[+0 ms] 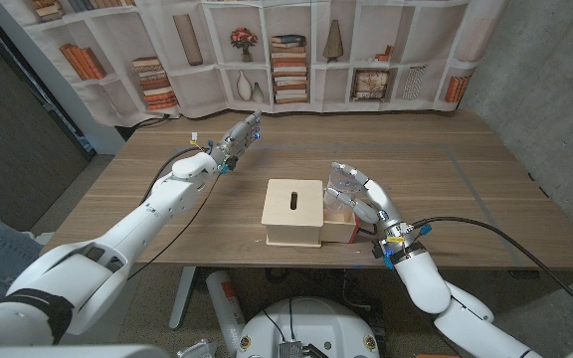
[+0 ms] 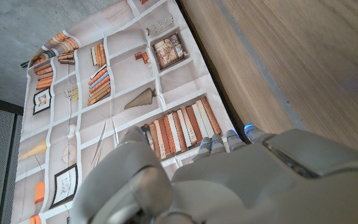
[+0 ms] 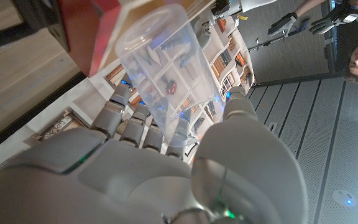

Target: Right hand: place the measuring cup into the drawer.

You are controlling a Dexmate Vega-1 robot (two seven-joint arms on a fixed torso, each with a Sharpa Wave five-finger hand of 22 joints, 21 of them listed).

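A: Over the open drawer (image 1: 340, 227), right of the wooden box (image 1: 293, 211) — that's where the right robot hand (image 1: 364, 202) sits, gripping the measuring cup (image 1: 342, 185).

B: Cup's clear plastic?

A: Yep, see-through. In the right wrist view it's plain: fingers (image 3: 124, 106) on one side, thumb on the other, cup (image 3: 161, 68) clamped betw. them, its open mouth pointing away from the palm toward the reddish drawer.

B: Is it inside the drawer?

A: Not inside as far as I can tell — cup is held just above the drawer, at the box's right side. Drawer's outer side looks red.

B: Box itself?

A: Pale wood, dark slot in the top, mid worktop (image 1: 466, 199), near the front edge.

B: Left robot hand?

A: Left robot hand (image 1: 239, 135) is well apart, up toward the far-left part of the worktop, nr the bookshelf-print backdrop (image 1: 296, 50). Fingers stretched out straight, nothing in them. Left wrist view shows its back (image 2: 241, 180) w/ the backdrop and wood surface beyond.

B: Anyone around?

A: A person (image 3: 353, 37) w/ dark gloves shows in the right wrist view, off beyond the worktop.
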